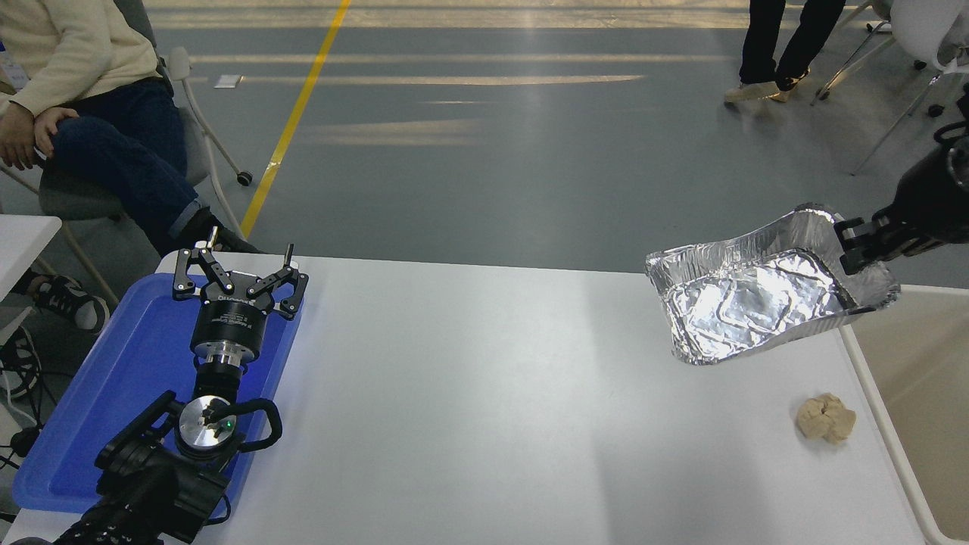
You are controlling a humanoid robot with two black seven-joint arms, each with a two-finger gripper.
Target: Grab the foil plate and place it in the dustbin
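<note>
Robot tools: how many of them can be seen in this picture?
2. The left tool is parked, open, over the blue tray at the table's left. The right tool is at the right edge, raised and shut on the foil plate beside the dustbin.

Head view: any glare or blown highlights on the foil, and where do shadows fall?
Head view: bright specular patches on the foil plate floor, wrinkles still readable; soft shadow on the white table beneath it; small tan wad sharp; right gripper dark, low in detail.
</note>
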